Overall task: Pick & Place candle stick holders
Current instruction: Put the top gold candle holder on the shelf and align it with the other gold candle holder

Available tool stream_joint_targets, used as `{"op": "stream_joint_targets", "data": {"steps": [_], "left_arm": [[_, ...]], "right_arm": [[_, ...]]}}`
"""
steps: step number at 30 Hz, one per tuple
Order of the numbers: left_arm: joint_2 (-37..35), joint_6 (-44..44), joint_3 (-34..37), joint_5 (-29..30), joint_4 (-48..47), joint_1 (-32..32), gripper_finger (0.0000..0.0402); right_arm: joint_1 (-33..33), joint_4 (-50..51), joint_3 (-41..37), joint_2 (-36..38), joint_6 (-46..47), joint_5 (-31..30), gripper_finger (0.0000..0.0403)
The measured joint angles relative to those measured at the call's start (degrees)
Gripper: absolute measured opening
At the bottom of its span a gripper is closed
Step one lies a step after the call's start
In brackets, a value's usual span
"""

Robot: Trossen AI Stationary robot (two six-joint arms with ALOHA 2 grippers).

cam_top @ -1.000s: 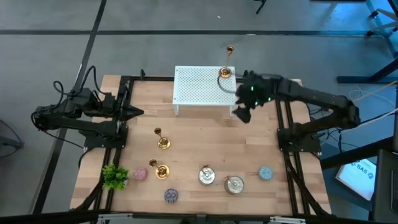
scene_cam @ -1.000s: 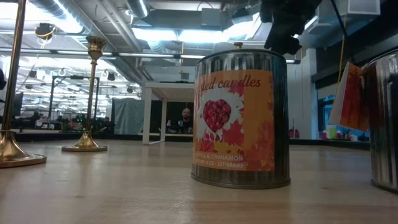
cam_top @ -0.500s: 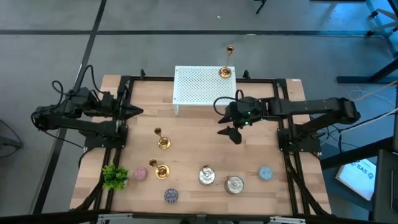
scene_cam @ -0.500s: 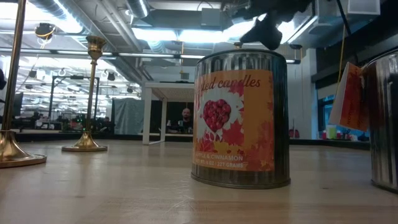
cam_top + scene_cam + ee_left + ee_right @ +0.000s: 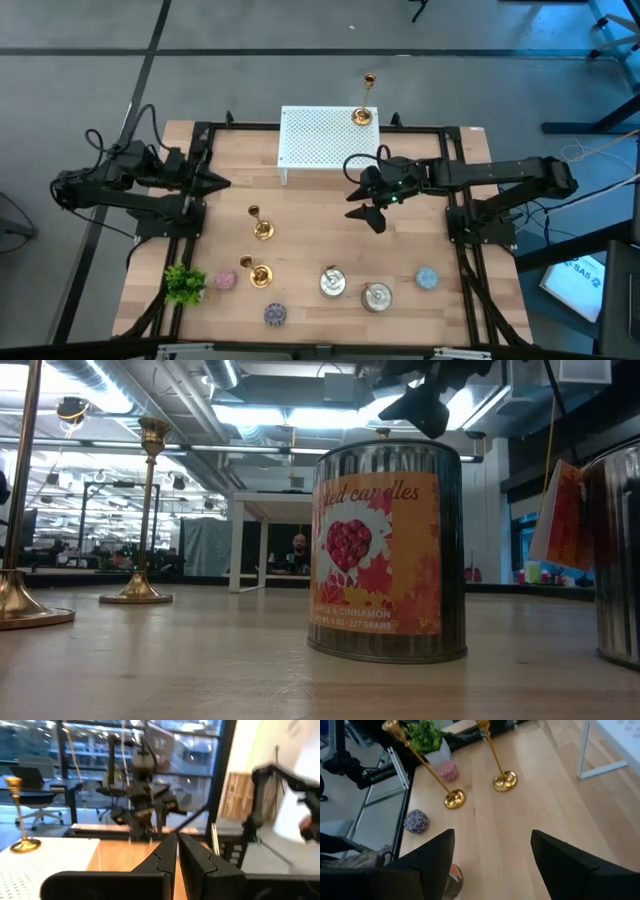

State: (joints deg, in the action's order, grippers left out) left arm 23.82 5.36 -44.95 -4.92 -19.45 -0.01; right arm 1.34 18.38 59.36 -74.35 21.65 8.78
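Right hand [image 5: 366,208] hung over mid-table, fingers [image 5: 572,862] spread wide, empty, in front of the white perforated metal stand [image 5: 325,140]. One shiny brass candle stick holder [image 5: 364,105] stood on that stand's far right corner. Two more brass candle stick holders stood on the pale wooden table [image 5: 310,225] – one mid-left [image 5: 261,224], one nearer the front [image 5: 257,271] beside a small green plant [image 5: 184,283]. Left hand [image 5: 222,181] waited at the table's left edge, fingers pressed together.
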Motion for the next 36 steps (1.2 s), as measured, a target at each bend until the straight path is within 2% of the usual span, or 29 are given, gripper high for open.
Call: {"op": "stream_joint_targets", "data": {"steps": [5, 12, 17, 20, 26, 31, 36], "left_arm": [[3.50, -4.17, 0.00, 0.15, -6.49, -0.01, 0.0047], [8.34, 4.37, 0.00, -0.22, -18.71, -1.64, 0.0101], [9.63, 10.12, 0.00, 0.88, -33.31, -1.90, 0.0108], [10.18, 11.94, 0.48, 1.23, -38.98, -1.90, 0.0108], [10.50, 12.51, 7.72, 1.87, -36.17, -1.90, 0.0112], [11.73, 13.86, 15.35, 0.61, -24.01, -1.88, 0.0118], [13.77, 16.94, 16.68, 3.78, -15.12, -1.86, 0.0118]], "right_arm": [[0.88, 0.85, 0.01, 0.00, 0.23, 0.06, 0.0267], [3.32, 2.86, 0.01, -0.28, 0.24, 0.28, 0.0267], [4.86, 3.76, -1.39, -0.28, 0.02, 0.30, 0.0268], [5.12, 3.71, -2.52, -0.28, 0.00, 0.25, 0.0268], [5.14, 3.69, -3.40, -0.28, -2.05, -1.11, 0.0268], [5.09, 3.08, -3.41, -0.28, -6.39, -1.27, 0.0268], [5.09, 2.62, -3.42, -0.28, -8.18, -1.28, 0.0268]]}}
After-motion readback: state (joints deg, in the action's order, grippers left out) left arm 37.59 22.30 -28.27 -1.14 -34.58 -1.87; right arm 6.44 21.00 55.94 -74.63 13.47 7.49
